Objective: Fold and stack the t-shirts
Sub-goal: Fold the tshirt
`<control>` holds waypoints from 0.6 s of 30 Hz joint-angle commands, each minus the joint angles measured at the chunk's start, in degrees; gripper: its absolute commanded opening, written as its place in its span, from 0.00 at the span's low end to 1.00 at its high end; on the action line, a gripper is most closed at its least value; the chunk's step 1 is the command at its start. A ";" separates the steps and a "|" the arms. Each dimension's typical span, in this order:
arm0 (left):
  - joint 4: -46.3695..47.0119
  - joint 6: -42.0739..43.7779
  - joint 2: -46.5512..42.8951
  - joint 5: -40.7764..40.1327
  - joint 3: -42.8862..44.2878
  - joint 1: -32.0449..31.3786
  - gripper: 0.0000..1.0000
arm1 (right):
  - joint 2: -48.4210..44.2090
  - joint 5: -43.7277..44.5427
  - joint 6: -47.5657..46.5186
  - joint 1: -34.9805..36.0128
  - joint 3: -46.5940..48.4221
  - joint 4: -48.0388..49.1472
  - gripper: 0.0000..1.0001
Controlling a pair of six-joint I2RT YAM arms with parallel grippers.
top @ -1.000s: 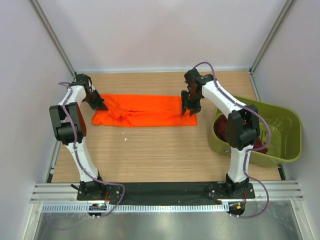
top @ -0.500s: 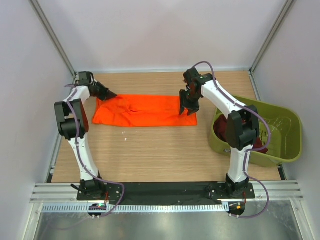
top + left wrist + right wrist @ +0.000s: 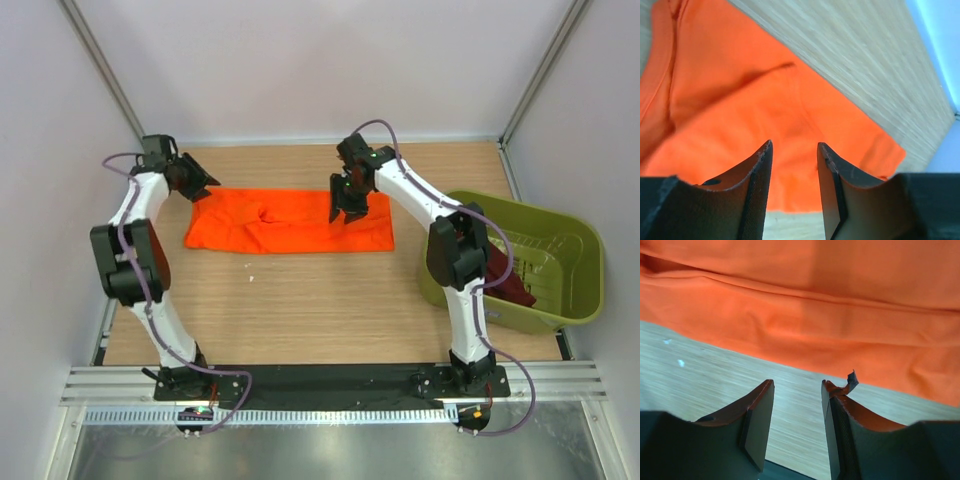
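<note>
Pale wood is covering the table [image 3: 300, 310], and white walls are closing it in on three sides. An orange t-shirt [image 3: 280, 228] is lying across the far middle of the table, folded into a long strip running left to right, with creases showing along its length.

The left gripper [image 3: 203, 188] is hanging at the strip's far-left corner. In its wrist view the jaws are standing apart with nothing between them – released – and the orange cloth is spreading out beyond the fingertips.

The right gripper [image 3: 345, 212] is reaching in over the right half of the strip. Its wrist view is showing both fingers parted and gripping nothing, with bare wood under them and the shirt's long edge just beyond – a small torn scrap is sticking up from one fingertip.

An olive-green tub [image 3: 560, 255] is sitting at the right edge of the table, just a narrow gap from the orange shirt. A dark maroon t-shirt [image 3: 510, 288] is lying crumpled inside it.
</note>
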 commanded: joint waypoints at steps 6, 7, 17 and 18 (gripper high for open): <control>-6.11 6.18 -16.11 -5.31 -14.84 -0.05 0.26 | 4.86 -2.87 3.77 3.63 9.03 3.89 0.50; -6.37 6.70 -16.20 -5.84 -15.55 -0.05 0.25 | 3.90 -2.35 3.43 3.72 7.72 4.07 0.50; -9.98 10.14 -10.84 -11.55 -13.19 2.41 0.15 | -4.20 4.86 -2.55 1.71 -7.40 1.35 0.43; -10.33 10.22 -10.14 -11.99 -12.92 2.59 0.14 | -4.46 4.86 -2.55 1.44 -8.02 1.43 0.42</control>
